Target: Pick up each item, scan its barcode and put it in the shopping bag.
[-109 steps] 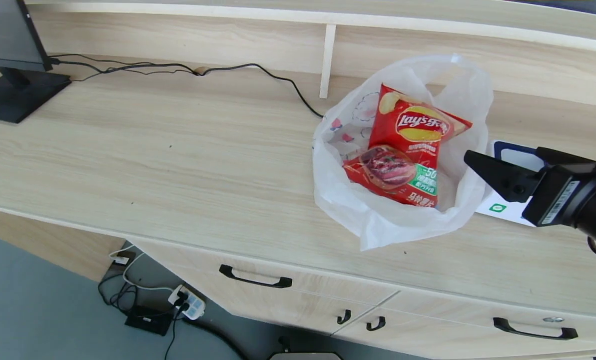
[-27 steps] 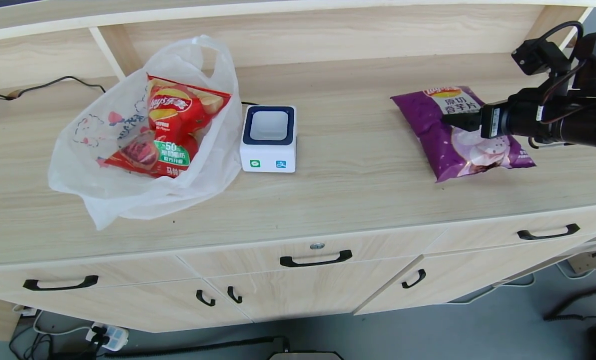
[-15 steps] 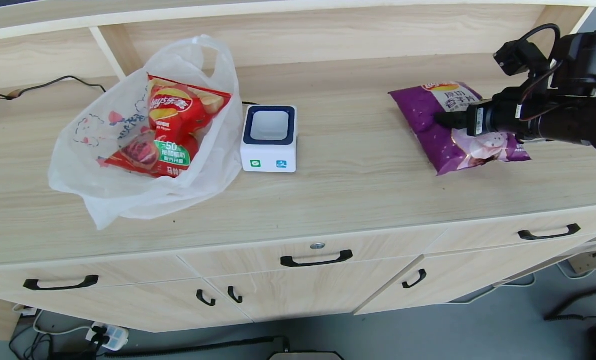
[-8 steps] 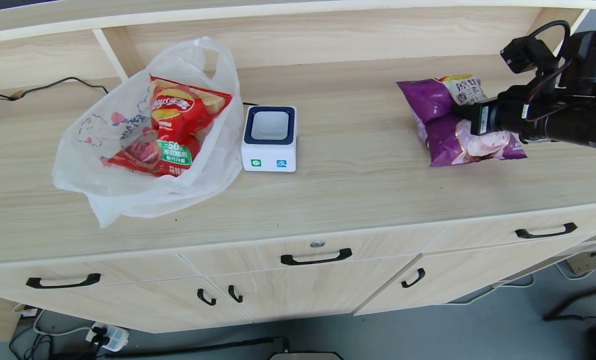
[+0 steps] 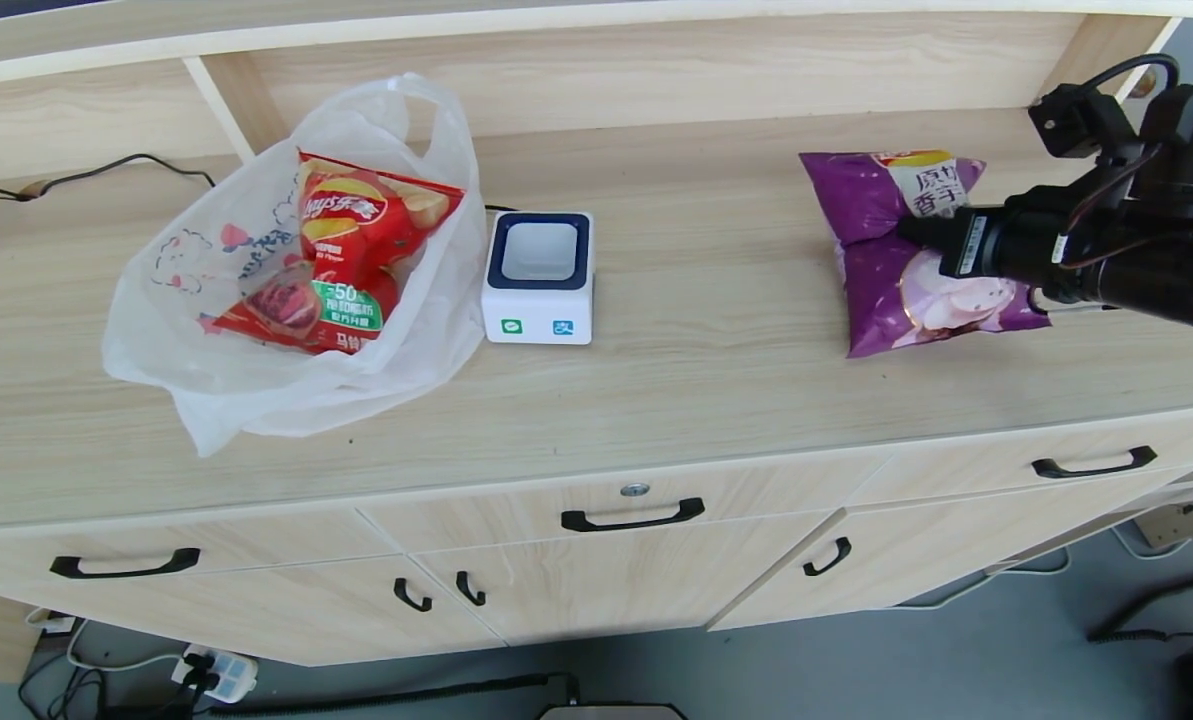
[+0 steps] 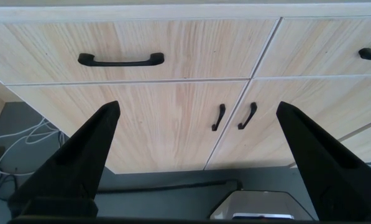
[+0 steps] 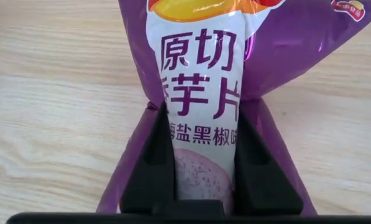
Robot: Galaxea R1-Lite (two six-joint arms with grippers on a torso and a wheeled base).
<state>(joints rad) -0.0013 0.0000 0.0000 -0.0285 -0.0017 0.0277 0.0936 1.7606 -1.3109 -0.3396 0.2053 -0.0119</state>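
Pinching a puckered fold of the glossy, crinkled purple chip bag (image 5: pixel 891 290) at the head view's right, the right gripper (image 5: pixel 911 230) is closed narrow on it; arm level, coming from the right edge | pale wood-grain counter (image 5: pixel 716 330) | left gripper (image 6: pixel 191 112) spread wide before drawer fronts (image 6: pixel 173 118) | thin translucent shopping bag (image 5: pixel 206 390) at left, holding one red chip packet (image 5: pixel 356 230); boxy white scanner (image 5: pixel 539 280) just beside

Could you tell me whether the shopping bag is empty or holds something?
Not empty: the shopping bag lies open on the counter, with one red snack packet inside.
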